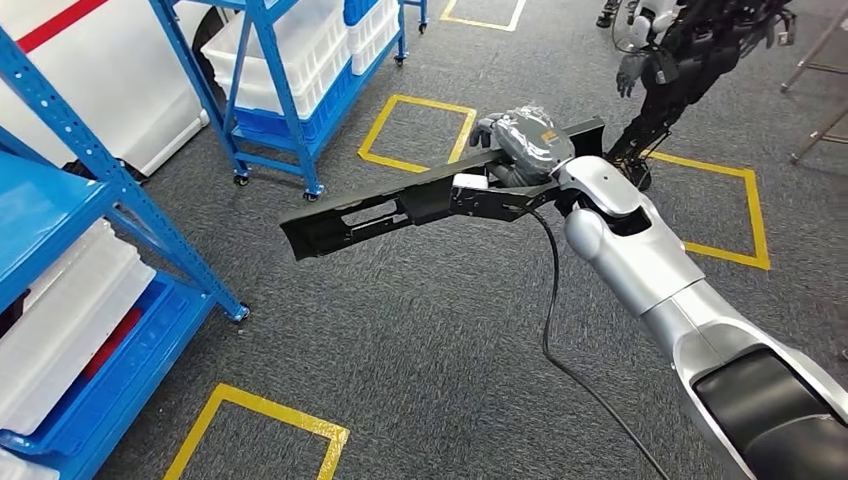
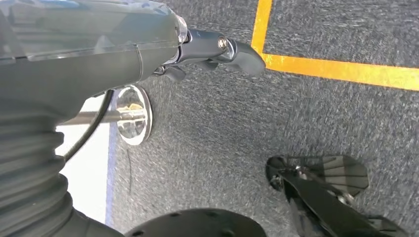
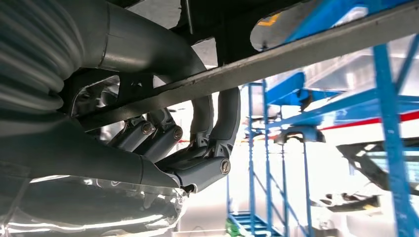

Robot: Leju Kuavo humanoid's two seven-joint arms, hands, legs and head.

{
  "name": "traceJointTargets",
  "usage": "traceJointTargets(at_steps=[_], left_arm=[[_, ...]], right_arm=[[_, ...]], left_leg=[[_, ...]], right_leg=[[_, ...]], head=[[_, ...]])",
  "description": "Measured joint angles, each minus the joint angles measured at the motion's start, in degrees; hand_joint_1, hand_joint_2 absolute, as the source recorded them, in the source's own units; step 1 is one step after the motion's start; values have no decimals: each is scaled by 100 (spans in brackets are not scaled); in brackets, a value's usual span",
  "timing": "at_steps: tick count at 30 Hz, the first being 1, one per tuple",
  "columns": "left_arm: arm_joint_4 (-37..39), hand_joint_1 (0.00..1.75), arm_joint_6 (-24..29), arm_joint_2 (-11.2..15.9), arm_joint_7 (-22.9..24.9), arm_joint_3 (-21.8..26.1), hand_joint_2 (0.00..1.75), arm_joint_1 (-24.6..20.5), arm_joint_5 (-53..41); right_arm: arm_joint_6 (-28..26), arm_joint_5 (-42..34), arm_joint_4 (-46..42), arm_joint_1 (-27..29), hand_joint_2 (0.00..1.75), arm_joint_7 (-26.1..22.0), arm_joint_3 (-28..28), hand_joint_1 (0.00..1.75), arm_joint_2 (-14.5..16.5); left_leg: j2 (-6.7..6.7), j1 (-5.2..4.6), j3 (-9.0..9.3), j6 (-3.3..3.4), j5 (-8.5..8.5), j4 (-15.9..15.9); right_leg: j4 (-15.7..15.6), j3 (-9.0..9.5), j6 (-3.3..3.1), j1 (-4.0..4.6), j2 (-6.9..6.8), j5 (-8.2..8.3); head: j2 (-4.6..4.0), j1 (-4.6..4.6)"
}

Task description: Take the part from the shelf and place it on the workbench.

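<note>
Part [image 1: 400, 208]: long, black, moulded plastic piece with slots and cut-outs along its length. Held in the air, roughly level, above the grey carpet floor. One end gripped in the right robot hand [image 1: 520, 150]; the rest juts out leftward beyond it.

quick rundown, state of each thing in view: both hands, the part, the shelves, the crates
right hand: holds the long black part, fingers curled round it
black part: held off the floor, roughly level
left hand: holds nothing, fingers curled in, above the carpet
blue shelves: upright, on castors
white crates: stacked on the shelves
</note>
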Motion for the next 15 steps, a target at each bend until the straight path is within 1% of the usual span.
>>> traceJointTargets(at_steps=[1, 2, 3, 4, 5, 6, 7, 8, 9, 10, 11, 12, 13, 14, 15], left_arm=[[0, 0, -2, -1, 2, 0, 175, 2, 0], [0, 0, -4, 0, 4, 0, 175, 1, 0], [0, 0, -4, 1, 5, 0, 175, -1, 0], [0, 0, -5, 2, 5, 0, 175, -2, 0], [0, 0, -6, 3, 5, 0, 175, -3, 0], [0, 0, -7, 3, 5, 0, 175, -4, 0], [0, 0, -9, 4, 5, 0, 175, -7, 0], [0, 0, -12, 4, 7, 0, 175, -12, 1], [0, 0, -14, 4, 9, 0, 175, -17, 3], [0, 0, -15, 4, 11, 0, 175, -25, 8], [0, 0, -16, 4, 14, 0, 175, -33, 17], [0, 0, -16, 3, 16, 0, 175, -38, 27], [0, 0, -16, 4, 20, 1, 175, -38, 39], [0, 0, -16, 5, 22, 1, 175, -32, 48], [0, 0, -15, 6, 25, 2, 175, -24, 54]], right_arm=[[0, -1, -3, 17, 175, 7, 0, 175, -1], [0, -1, -7, 30, 175, 15, 0, 175, -1], [0, -1, -19, 35, 175, 25, 0, 175, -2], [1, -1, -32, 33, 175, 34, -1, 175, -2], [2, -1, -45, 24, 175, 45, -2, 175, -2], [4, -1, -58, 16, 175, 54, -2, 175, -2], [7, -1, -66, 12, 175, 62, -3, 175, -2], [11, -1, -72, 11, 175, 68, -5, 175, -12], [20, -1, -78, 12, 175, 72, -9, 175, -27], [32, -2, -82, 9, 175, 74, -17, 175, -48], [45, -6, -85, -6, 175, 75, -24, 175, -69], [57, -10, -89, -26, 175, 74, -29, 175, -80], [69, -16, -91, -43, 175, 74, -33, 175, -85], [82, -21, -91, -53, 175, 74, -32, 175, -85], [102, -27, -89, -54, 175, 74, -31, 175, -85]], left_leg=[[-7, 4, -70, -5, 28, 110], [-16, 12, -31, -4, 169, -17], [-54, 26, 106, 1, 392, -352], [-163, 47, 282, 9, 598, -762], [-279, 65, 444, 18, 743, -1138], [-375, 73, 549, 29, 817, -1382], [-429, 70, 592, 45, 822, -1486], [-398, 56, 603, 65, 824, -1515], [-340, 57, 610, 104, 847, -1535], [-274, 59, 626, 149, 876, -1575], [-210, 61, 640, 196, 906, -1617], [-146, 62, 649, 235, 930, -1654], [-85, 43, 649, 257, 938, -1665], [-27, 30, 642, 270, 938, -1665], [37, 19, 635, 273, 935, -1662]], right_leg=[[7, 0, 0, -1, 76, 0], [19, 0, 3, -4, 152, -1], [34, 1, 11, -9, 226, -5], [50, -3, 26, -15, 297, -10], [72, -18, 52, -15, 369, -13], [83, -40, 89, -22, 434, -7], [85, -66, 131, -32, 495, 7], [76, -88, 176, -44, 560, 29], [60, -103, 219, -57, 605, 47], [82, -123, 246, -55, 553, 29], [192, -182, 265, -48, 430, -49], [421, -291, 274, -38, 262, -189], [756, -447, 277, -35, 79, -372], [1150, -633, 285, -42, -26, -554], [1481, -788, 295, -51, -77, -670]], head=[[0, 0], [0, 0], [0, 0], [0, 0], [0, 1], [0, 1], [0, 1], [0, 1], [0, 1], [0, 1], [0, 1], [0, 1], [0, 2], [0, 2], [0, 2]])
